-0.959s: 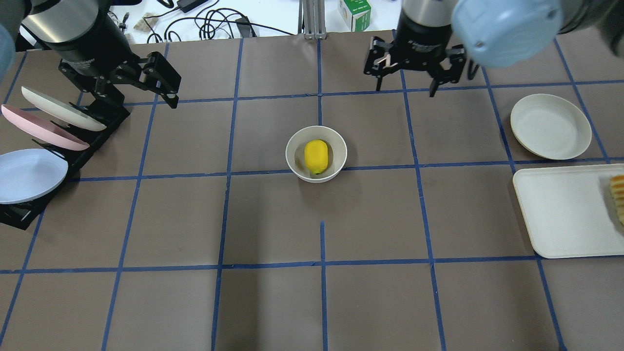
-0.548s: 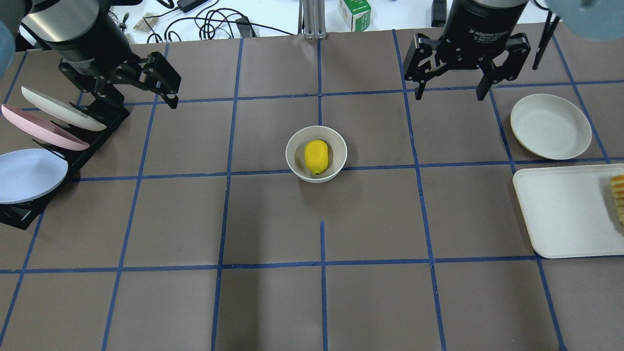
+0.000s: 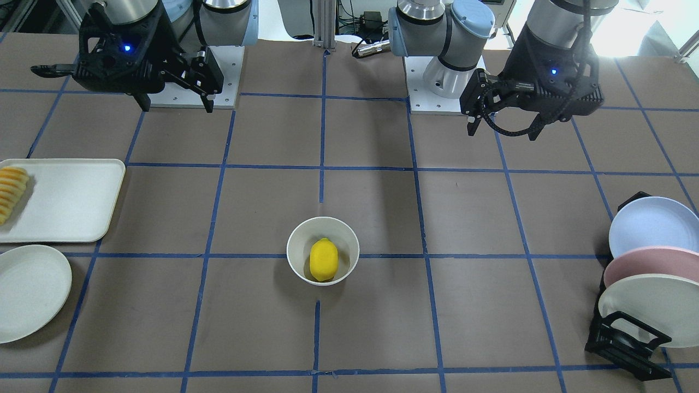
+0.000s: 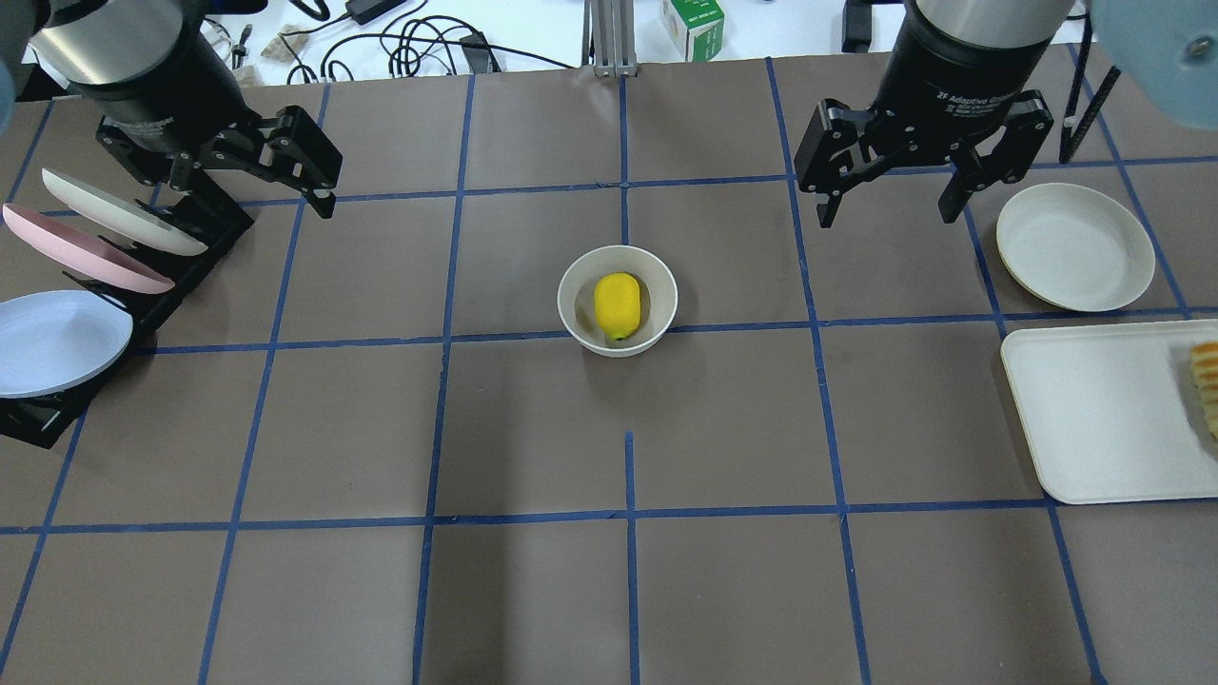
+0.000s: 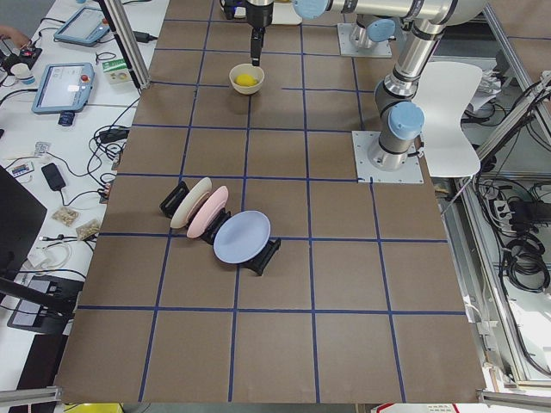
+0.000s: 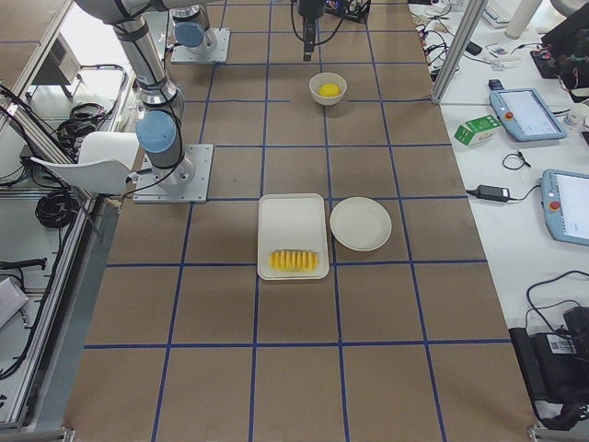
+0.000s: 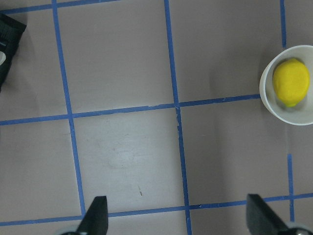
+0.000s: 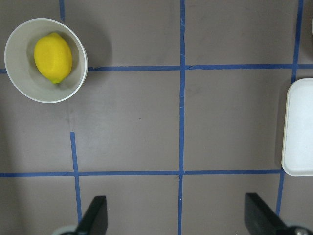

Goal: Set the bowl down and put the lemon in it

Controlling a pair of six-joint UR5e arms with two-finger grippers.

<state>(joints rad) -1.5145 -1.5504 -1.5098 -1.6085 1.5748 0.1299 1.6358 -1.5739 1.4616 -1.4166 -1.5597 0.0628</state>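
The lemon [image 4: 617, 304] lies on its side inside the bowl [image 4: 663, 295], which stands upright near the middle of the table [image 4: 533, 428], so the task looks done. The right gripper [image 4: 888, 214] and the left gripper [image 3: 501, 132] hang well apart from the bowl, one to either side near the robot's bases, probably so that nothing bumps it. Both have their jaws spread wide and hold nothing.

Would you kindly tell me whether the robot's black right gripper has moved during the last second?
Yes. The black right gripper has shifted rightward in the overhead view, closer to the flat off-white round plate.
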